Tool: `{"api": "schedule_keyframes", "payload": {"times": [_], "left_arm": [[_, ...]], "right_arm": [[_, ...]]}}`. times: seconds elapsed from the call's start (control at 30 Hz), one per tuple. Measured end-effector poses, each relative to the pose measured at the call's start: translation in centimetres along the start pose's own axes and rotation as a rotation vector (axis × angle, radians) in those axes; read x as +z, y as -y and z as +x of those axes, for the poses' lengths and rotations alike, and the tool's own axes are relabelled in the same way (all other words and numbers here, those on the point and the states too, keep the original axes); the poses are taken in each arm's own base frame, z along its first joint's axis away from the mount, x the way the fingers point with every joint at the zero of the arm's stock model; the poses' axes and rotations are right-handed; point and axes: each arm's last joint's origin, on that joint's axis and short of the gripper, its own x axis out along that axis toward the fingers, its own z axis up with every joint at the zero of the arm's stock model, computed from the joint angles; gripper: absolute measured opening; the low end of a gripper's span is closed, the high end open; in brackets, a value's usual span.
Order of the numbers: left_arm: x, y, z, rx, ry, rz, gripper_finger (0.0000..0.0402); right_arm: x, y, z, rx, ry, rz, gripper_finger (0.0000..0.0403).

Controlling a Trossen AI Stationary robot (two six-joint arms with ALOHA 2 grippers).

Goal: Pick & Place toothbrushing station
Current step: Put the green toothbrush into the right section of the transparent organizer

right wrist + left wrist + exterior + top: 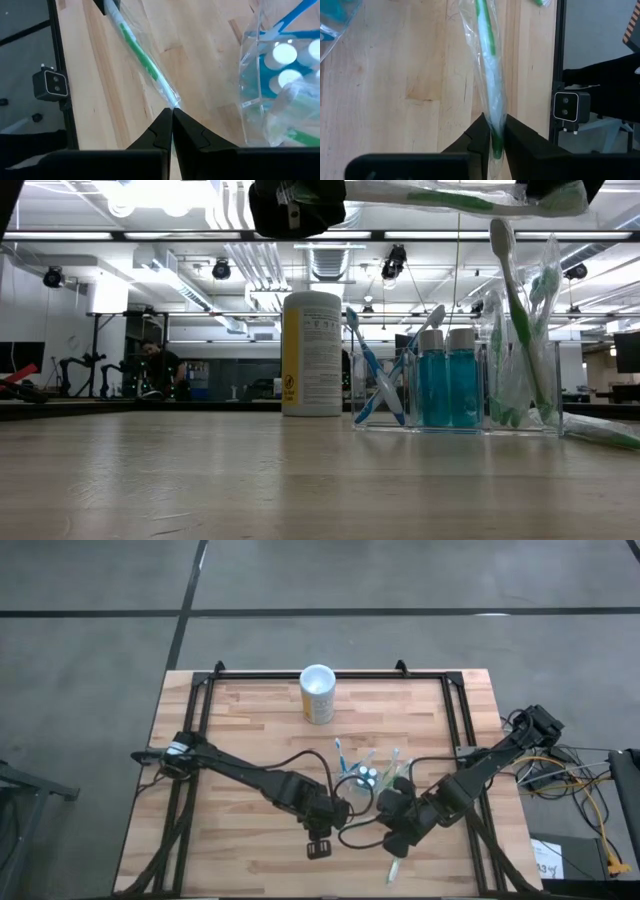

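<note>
The toothbrushing station (372, 776) is a clear holder on the wood, holding blue toothbrushes, four blue bottles and wrapped green toothbrushes; it also shows in the low view (455, 385) and the right wrist view (280, 75). My left gripper (338, 812) and my right gripper (392, 824) stand just near of it. Both are shut on one green and white toothbrush in a clear wrapper (450, 194), which spans level between them above the table. My left gripper pinches the wrapped toothbrush near one end (493, 127) between its two fingers, which lie along the brush. The brush is lifted clear of the table. My right gripper pinches the other end of the wrapper (172, 102) between its two fingertips, in line with the brush. That end is also clear of the wood.
A tall white canister with a yellow band (317, 693) stands at the far middle of the table. Another wrapped green toothbrush (600, 434) lies on the wood near the front right. A small camera block (320, 848) sits at the near edge. Black frame rails (465, 720) border the table.
</note>
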Motion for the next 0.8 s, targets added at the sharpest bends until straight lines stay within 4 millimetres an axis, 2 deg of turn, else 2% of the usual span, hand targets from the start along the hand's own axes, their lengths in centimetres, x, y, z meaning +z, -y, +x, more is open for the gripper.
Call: {"api": "schedule_keyframes", "payload": {"times": [0.1, 0.37, 0.8], "left_arm": [[0.00, 0.02, 0.00, -0.001, 0.001, 0.000, 0.0053], [0.04, 0.04, 0.00, -0.003, 0.004, 0.002, 0.0036], [0.08, 0.05, 0.00, -0.002, 0.009, 0.022, 0.0050]], "right_arm": [[0.00, 0.00, 0.00, 0.000, 0.001, -0.042, 0.0009], [-0.02, -0.03, 0.00, 0.002, 0.001, -0.016, 0.0009], [0.00, -0.01, 0.02, 0.001, 0.001, -0.020, 0.0009]]}}
